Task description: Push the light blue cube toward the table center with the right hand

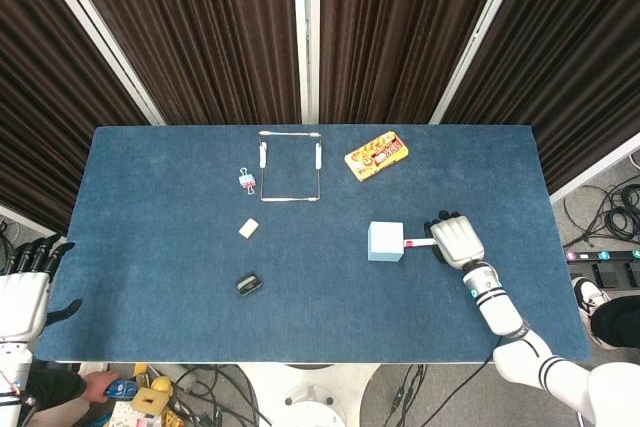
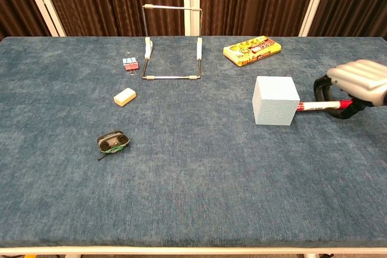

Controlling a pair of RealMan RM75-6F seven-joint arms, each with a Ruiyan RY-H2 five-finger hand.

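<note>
Chest view: dark fingers [image 2: 319,89] of the right hand [image 2: 357,83] curled down around a red-and-white marker pen [image 2: 314,106], clamped on it. Pen lying flat, long axis left to right, red end touching the right face of the light blue cube [image 2: 276,101]. Cube sitting square on the blue felt table [image 2: 193,179], right of centre, no long axis to speak of. Beyond it, a yellow printed snack box [image 2: 251,49], lettering too small to read. Further left: a bent wire frame stand [image 2: 172,43], small binder clips [image 2: 129,63], a cream eraser block [image 2: 124,96], a black clip-like object [image 2: 112,142]. From the head view, left hand [image 1: 25,287] off the table's left edge, fingers apart, holding nothing.
</note>
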